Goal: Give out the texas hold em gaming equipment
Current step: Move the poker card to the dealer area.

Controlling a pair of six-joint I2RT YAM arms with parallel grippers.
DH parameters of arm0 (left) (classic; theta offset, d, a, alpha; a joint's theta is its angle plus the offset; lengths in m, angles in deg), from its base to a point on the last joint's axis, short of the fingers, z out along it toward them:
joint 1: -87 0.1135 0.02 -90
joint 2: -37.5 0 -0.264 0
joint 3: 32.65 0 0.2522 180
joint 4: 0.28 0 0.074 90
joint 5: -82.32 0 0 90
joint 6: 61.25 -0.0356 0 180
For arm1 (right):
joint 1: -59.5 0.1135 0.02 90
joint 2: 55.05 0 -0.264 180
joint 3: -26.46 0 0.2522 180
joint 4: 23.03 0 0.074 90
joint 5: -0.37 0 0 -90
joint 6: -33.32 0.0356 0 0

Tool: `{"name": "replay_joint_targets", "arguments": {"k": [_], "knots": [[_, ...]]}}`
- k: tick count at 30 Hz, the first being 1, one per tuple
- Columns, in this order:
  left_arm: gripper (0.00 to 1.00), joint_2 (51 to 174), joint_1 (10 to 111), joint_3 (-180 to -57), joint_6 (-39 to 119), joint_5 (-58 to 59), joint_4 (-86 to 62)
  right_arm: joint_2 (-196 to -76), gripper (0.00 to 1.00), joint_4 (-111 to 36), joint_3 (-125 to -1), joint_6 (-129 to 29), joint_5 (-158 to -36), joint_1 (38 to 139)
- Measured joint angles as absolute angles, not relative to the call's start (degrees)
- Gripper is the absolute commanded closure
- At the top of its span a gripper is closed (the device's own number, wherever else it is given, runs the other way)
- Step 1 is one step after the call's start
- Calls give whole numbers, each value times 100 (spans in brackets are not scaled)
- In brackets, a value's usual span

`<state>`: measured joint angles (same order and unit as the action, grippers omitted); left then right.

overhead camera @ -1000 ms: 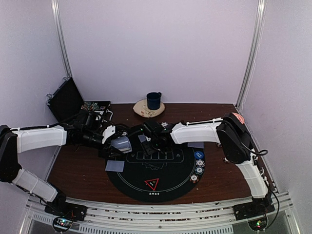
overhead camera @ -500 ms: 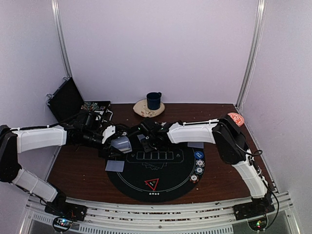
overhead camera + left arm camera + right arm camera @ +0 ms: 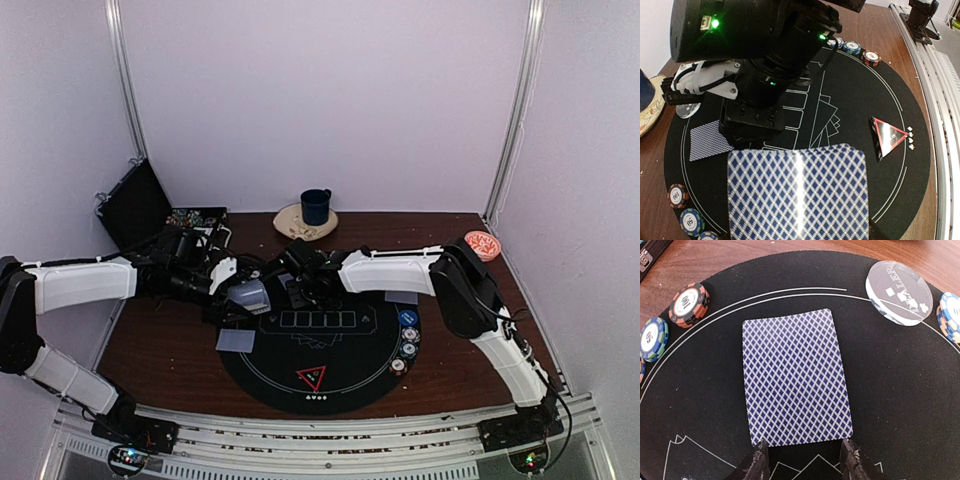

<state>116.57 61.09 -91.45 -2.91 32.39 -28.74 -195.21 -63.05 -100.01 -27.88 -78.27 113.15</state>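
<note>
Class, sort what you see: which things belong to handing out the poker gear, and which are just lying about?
For the job: deck, dealt card, chips, dealer button, triangle marker.
Lying about: mug, plate, bowl.

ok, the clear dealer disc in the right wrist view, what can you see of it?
The dealer disc is a thick, clear, acrylic-looking puck with white DEALER lettering and suit marks. It lies flat on the black mat at its rim, apart from the face-down card, close beside striped chips. Nothing grips it.
</note>
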Motion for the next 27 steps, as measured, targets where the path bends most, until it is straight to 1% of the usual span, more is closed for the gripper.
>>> {"name": "replay_joint_targets", "arguments": {"k": [9, 13, 20, 22, 27], "knots": [[97, 11657, 6109, -9145, -291, 3239, -2874, -19589, 50, -6253, -10082, -2476, -7707, 11337], [97, 11657, 6109, -9145, -291, 3239, -2874, -19729, 52, -6275, -10270, -2305, -7552, 11361], [97, 11657, 6109, -9147, -291, 3239, -2874, -19962, 52, -6303, -10670, -2015, -7373, 11363], [97, 11657, 6109, -9153, -291, 3239, -2872, -20021, 51, -6279, -10753, -1916, -7307, 11363], [97, 11657, 6109, -9171, -289, 3239, -2872, -20181, 44, -6270, -11013, -1772, -7191, 11363]]}}
